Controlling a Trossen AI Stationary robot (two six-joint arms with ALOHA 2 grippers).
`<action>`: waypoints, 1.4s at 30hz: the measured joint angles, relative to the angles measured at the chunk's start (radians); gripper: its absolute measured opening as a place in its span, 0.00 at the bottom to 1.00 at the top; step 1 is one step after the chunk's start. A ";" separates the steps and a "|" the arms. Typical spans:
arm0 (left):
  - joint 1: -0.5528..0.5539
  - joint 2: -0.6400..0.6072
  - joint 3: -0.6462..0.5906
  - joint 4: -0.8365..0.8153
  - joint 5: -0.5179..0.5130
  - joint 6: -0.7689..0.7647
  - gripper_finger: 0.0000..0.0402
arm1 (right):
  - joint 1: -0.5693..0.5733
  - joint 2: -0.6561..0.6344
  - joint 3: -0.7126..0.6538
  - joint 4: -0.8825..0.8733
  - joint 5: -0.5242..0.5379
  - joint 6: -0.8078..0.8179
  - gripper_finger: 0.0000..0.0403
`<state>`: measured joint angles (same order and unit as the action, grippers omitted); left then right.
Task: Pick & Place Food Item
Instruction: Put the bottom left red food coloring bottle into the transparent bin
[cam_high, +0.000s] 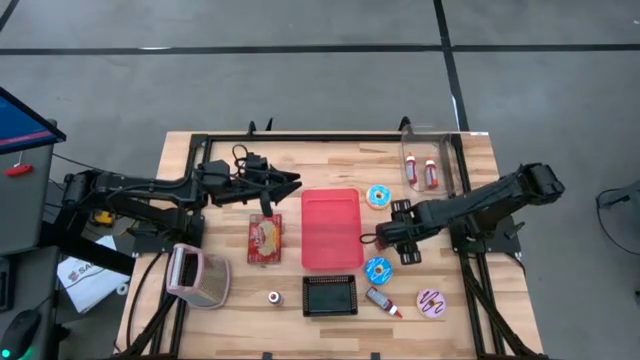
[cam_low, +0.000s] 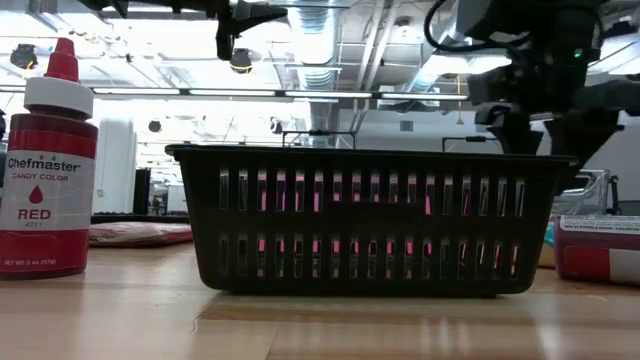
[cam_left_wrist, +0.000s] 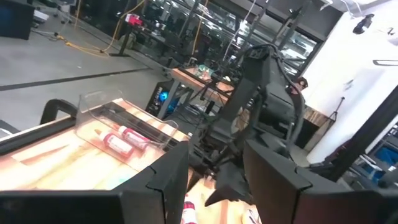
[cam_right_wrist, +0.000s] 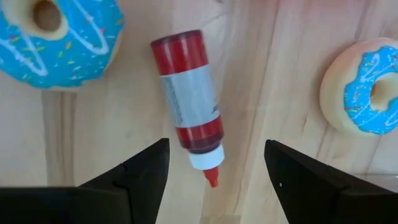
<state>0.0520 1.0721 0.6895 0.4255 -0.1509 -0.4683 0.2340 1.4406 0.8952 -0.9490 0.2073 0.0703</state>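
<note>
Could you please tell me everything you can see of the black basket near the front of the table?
The black basket is a rectangular bin that looks like plastic, with a thicker rim and two rows of upright slots in its walls. It stands upright on the wooden table, just in front of the red tray, whose colour shows through the slots. From above only its dark gridded floor shows, with nothing visible inside. Nothing but the table appears to touch it.

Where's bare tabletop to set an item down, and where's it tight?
Free: the back strip between the left tool and the clear box, behind the pink tray. Also the front-left corner, past the toaster. Crowded: right of the tray, with blue donuts, a red bottle and the open right tool.
</note>
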 joint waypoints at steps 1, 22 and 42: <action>-0.003 0.000 0.000 0.000 0.000 0.000 0.37 | -0.006 -0.001 -0.006 0.006 0.000 -0.001 0.63; -0.286 -0.091 0.002 -0.775 0.149 0.232 0.37 | -0.031 -0.006 -0.057 0.010 -0.090 0.090 0.63; -0.466 0.092 0.056 -0.803 0.253 0.207 0.63 | 0.045 -0.191 -0.058 -0.096 -0.106 0.333 0.63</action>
<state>-0.4145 1.1643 0.7454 -0.3771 0.1021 -0.2610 0.2794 1.2491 0.8375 -1.0446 0.1015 0.4031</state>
